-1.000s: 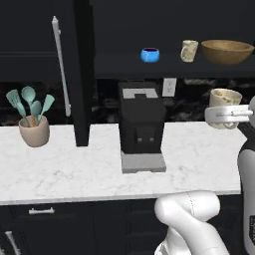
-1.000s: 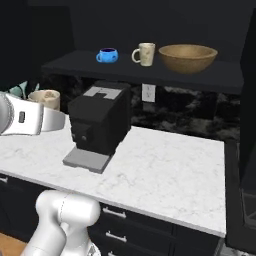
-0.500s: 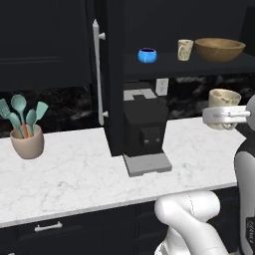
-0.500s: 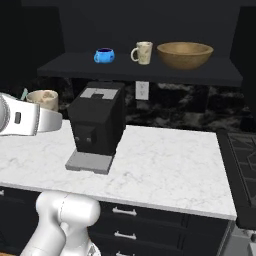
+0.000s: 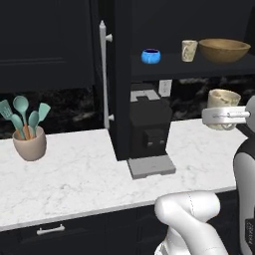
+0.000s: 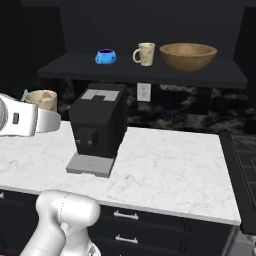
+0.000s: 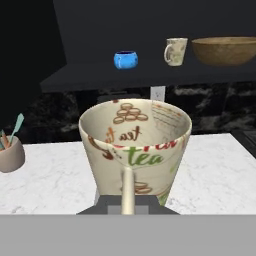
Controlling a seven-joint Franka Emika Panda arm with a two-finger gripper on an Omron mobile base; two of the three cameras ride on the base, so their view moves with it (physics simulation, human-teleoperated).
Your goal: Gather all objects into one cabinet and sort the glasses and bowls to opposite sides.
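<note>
My gripper (image 5: 225, 116) is shut on a cream cup (image 5: 222, 99) printed with "tea", held level above the counter to the right of the coffee machine. In the hand view this cup (image 7: 135, 145) is close up, its handle toward the camera. On the dark shelf (image 5: 169, 67) of the open black cabinet stand a blue cup (image 5: 150, 56), a second cream cup (image 5: 189, 50) and a wide wooden bowl (image 5: 223, 50), left to right. The right base view shows the held cup (image 6: 42, 99), the blue cup (image 6: 105, 56), the shelf cup (image 6: 145, 53) and the wooden bowl (image 6: 188, 55).
A black coffee machine (image 5: 149, 129) stands on the white marble counter (image 5: 74, 174) under the shelf. The cabinet door (image 5: 119, 79) with its silver bar handle (image 5: 104, 79) stands open edge-on beside the machine. A tan pot of teal utensils (image 5: 30, 139) sits far left. A stove edge (image 6: 245, 170) lies at the right.
The counter is seen at a slightly different angle in both base views, so the camera has moved. The held cup keeps its place relative to the base.
</note>
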